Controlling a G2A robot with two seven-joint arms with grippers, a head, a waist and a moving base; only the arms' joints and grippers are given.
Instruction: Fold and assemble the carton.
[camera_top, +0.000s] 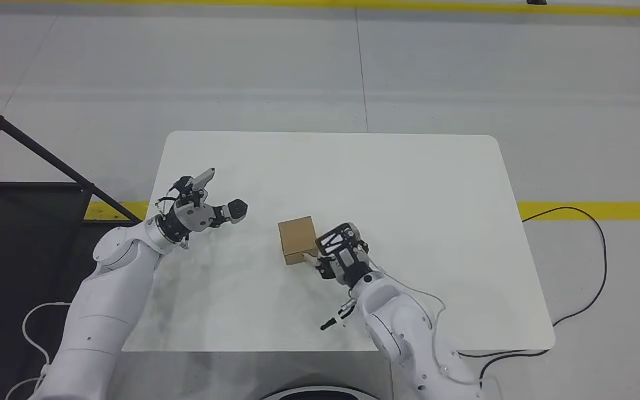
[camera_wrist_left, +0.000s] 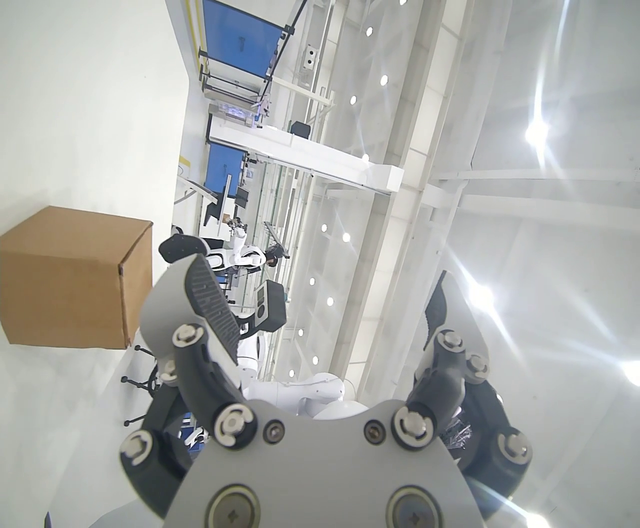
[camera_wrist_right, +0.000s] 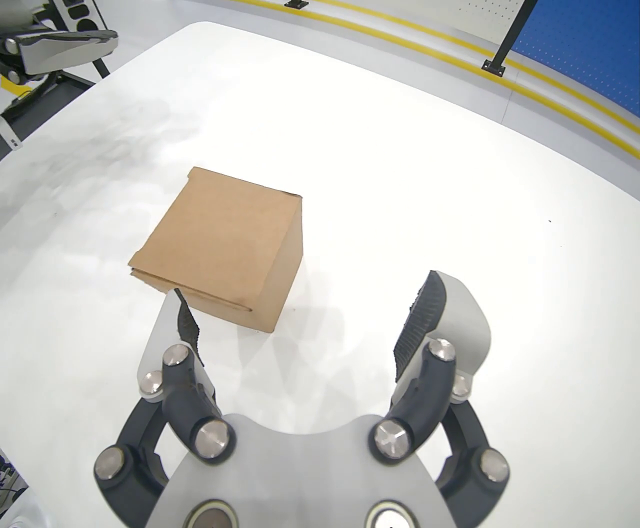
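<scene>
Right claw (camera_wrist_right: 305, 286) gapes beside carton (camera_wrist_right: 220, 245); left claw (camera_wrist_left: 320, 271) gapes farther off.

White rounded table (camera_top: 420, 180) on a grey floor (camera_top: 250, 70); yellow floor lines (camera_top: 580, 210) run far and right, with a dark mat (camera_top: 30, 220) left. Bright ceiling lamps (camera_wrist_left: 537, 132) overhead; blue panels (camera_wrist_left: 235, 40), possibly screens.

Brown carton (camera_top: 297, 238) closed, box-shaped, upright near table's near-centre.
</scene>
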